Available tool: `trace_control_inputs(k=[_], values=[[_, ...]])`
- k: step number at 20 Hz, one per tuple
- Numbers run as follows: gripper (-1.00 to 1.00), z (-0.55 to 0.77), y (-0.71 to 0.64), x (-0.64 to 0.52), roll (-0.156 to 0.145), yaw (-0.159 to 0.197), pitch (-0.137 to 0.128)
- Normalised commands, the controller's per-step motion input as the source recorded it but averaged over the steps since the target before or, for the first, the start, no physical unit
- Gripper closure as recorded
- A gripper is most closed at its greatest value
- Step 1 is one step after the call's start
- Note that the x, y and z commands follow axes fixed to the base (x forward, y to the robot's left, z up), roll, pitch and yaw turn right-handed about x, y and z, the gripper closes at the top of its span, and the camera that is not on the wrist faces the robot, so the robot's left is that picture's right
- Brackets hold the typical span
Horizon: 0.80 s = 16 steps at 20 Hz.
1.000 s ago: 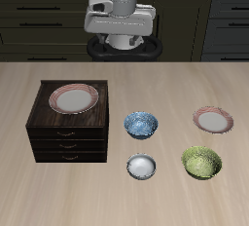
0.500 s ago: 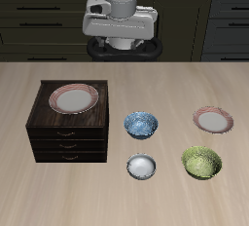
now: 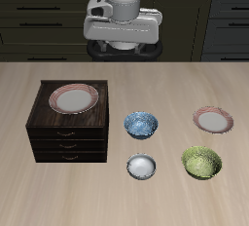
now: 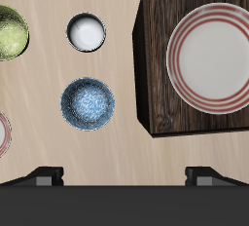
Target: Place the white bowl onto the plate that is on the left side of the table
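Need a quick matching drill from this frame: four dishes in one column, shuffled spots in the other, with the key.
Things:
1. white bowl
2. blue bowl
3. green bowl
4. plate on the table

Places:
A. just behind the green bowl
B. beside the cabinet, farther back than the white bowl
C. near the front edge, under the blue bowl in the exterior view
D. near the front edge, in front of a plate

Pairs: 1-C, 2-B, 3-D, 4-A
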Motion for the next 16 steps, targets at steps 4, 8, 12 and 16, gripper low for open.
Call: trace_control_inputs(k=[4, 8, 12, 16], values=[[-1.0, 0.03, 0.24, 0.29, 0.054, -0.001, 0.007], [-1.0, 0.03, 0.31, 0.27, 0.04, -0.004, 0.002], [-1.0, -0.01, 0.27, 0.28, 0.019, 0.019, -0.003], [-1.0, 0.04, 0.08, 0.22, -0.002, -0.003, -0.006]])
